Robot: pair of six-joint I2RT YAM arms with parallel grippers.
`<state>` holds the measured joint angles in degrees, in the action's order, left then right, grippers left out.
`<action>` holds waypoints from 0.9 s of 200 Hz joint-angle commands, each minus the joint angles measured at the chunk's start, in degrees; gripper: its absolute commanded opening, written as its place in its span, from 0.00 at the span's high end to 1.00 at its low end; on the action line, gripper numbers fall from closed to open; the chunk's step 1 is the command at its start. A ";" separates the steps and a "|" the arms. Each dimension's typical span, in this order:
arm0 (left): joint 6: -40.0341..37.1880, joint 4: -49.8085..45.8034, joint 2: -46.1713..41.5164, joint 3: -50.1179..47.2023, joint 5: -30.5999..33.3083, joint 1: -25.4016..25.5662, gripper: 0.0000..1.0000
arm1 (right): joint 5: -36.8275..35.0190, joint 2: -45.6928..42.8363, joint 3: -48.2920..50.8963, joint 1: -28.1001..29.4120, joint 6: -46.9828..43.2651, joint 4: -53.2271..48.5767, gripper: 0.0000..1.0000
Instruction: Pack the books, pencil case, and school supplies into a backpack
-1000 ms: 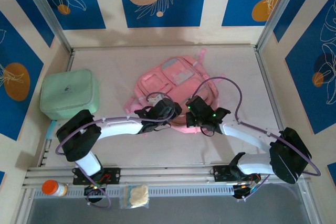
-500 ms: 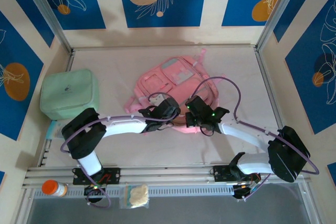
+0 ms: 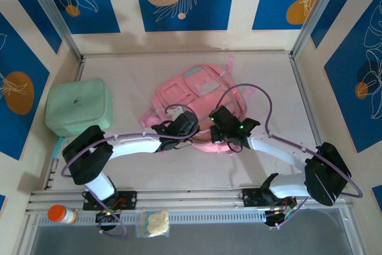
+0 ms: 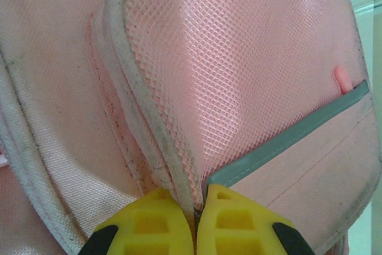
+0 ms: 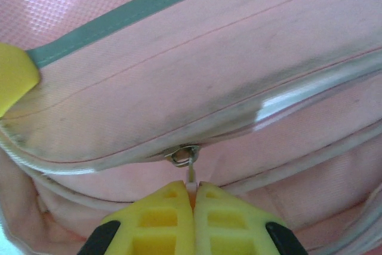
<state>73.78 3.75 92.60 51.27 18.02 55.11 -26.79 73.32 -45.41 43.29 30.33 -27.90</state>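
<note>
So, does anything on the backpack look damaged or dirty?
Nothing torn, but the backpack is grubby: dark specks along the pale piping of its mesh pocket, and grey smudges on the fabric above the zipper pull.

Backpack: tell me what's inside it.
Nothing inside shows; pink fabric of the backpack covers it. Outside, the right end effector pinches the zipper pull, and the left end effector pinches the mesh pocket trim.

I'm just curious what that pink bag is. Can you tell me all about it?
The backpack is soft pink fabric with mesh panels, pale piping and a grey-green strip, a bit grubby. It lies flat on the table. The left gripper pinches a piped seam; the right gripper pinches its zip pull.
</note>
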 commanded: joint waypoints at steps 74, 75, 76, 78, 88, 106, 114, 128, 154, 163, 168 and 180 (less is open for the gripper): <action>-26.96 -9.42 -11.96 -6.24 -14.13 -22.53 1.00 | 0.73 1.46 -3.21 -3.58 -4.65 -2.76 1.00; -27.43 -9.44 -11.98 -6.24 -14.41 -22.83 1.00 | 0.93 1.56 -3.25 -3.48 -4.57 -2.63 1.00; -27.84 -9.49 -11.99 -6.08 -14.63 -23.15 1.00 | 1.07 1.60 -3.31 -3.39 -4.53 -2.53 1.00; -28.59 -9.69 -12.02 -5.80 -15.13 -23.72 1.00 | 1.35 1.75 -3.40 -3.10 -4.52 -2.29 1.00; -31.73 -11.43 -11.35 -3.68 -18.28 -26.87 1.00 | 3.16 2.38 -3.80 -1.52 -3.59 -0.95 1.00; -36.12 -12.97 -9.52 -0.54 -22.33 -30.94 1.00 | 11.91 3.67 -4.49 0.15 -0.94 3.89 1.00; -37.20 -12.31 -9.09 0.04 -23.52 -31.86 1.00 | 11.72 4.54 -5.34 1.66 0.00 4.98 1.00; -37.48 -13.84 -8.79 1.58 -24.82 -32.52 0.90 | 8.54 7.16 -8.21 3.92 0.38 3.99 1.00; -33.67 -12.68 -12.97 -1.10 -26.10 -32.45 0.69 | 8.12 9.90 -9.86 4.00 1.52 2.83 1.00; -31.25 -11.70 -14.89 -2.63 -26.63 -32.44 0.60 | 8.81 9.73 -9.42 3.84 1.45 2.95 1.00; -29.98 -11.82 -15.60 -3.06 -26.95 -32.37 0.55 | 8.77 9.58 -9.07 3.90 1.22 2.95 1.00; -26.14 -14.27 -17.02 -3.70 -26.71 -32.00 0.49 | 8.47 9.08 -8.59 4.06 0.77 2.87 1.00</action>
<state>41.67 -9.26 79.85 49.06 -8.38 22.98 -19.03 83.07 -54.02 47.13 30.46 -23.68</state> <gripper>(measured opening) 0.466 0.050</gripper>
